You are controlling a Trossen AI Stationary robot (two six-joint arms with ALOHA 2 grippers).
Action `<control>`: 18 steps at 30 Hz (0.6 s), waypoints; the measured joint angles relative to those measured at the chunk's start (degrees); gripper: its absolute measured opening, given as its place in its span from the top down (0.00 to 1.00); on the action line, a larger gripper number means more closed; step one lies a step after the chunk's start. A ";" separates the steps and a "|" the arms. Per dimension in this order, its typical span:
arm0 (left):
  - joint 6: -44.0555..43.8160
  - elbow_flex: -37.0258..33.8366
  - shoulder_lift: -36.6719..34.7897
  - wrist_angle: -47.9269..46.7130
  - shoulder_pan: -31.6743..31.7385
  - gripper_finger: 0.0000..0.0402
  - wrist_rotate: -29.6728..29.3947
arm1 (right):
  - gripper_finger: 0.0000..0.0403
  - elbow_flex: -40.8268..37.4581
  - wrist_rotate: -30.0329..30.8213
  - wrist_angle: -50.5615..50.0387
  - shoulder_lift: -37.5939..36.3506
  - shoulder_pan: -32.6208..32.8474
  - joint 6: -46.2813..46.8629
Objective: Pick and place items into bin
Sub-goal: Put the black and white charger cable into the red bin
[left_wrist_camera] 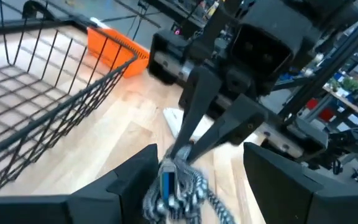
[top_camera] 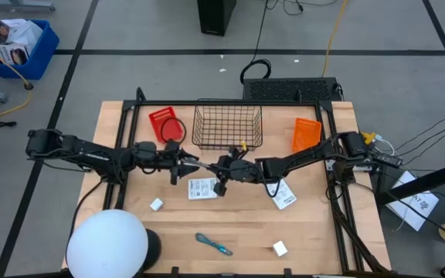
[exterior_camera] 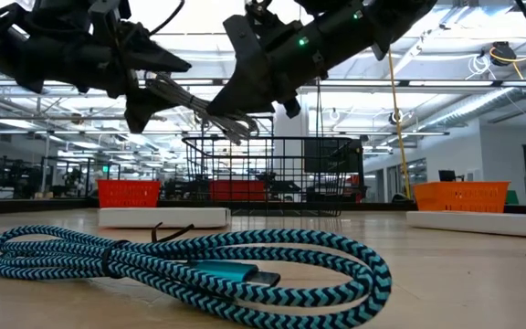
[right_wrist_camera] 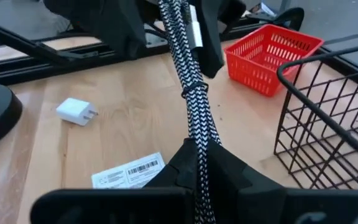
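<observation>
— Handover, I'd say. Right tool (right_wrist_camera: 201, 149) is pressed together on a grey braided cable (right_wrist_camera: 188, 68) and holds it in the air over the middle of the worktop (top_camera: 315, 232), just in front of the wire basket (top_camera: 227, 145).

— And the left tool (left_wrist_camera: 197, 168)?

— Spread wide, its fingers either side of the cable's bunched end, not clamping anything. The two tools are almost nose to nose.

— So which step is that?

— The cable is lifted but not binned. The basket stands at the middle of the far edge and looks like the bin. The cable hangs near its front wall, outside it.

— What does the next move call for?

— Either the left tool pinches the bundle before the right one lets go, or the right arm carries it over the rim alone. Loose loops dangle, so it needs height to clear the wire wall.

— The rest?

— On the worktop: two white packets (top_camera: 203, 188) (top_camera: 284, 194) under the arms, a white cube (top_camera: 157, 205) toward the left edge, another (top_camera: 280, 248) and a teal cable (top_camera: 213, 244) by the near edge.
</observation>
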 joint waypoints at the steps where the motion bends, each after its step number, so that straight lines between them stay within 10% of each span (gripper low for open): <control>1: -0.10 0.00 0.02 -0.74 0.00 0.41 0.19 | 0.97 -0.02 0.11 -0.03 -0.18 0.00 -0.06; 18: -0.83 -0.04 0.04 -1.39 1.40 0.84 -0.50 | 0.97 -0.02 -0.31 -1.33 -1.06 0.04 1.34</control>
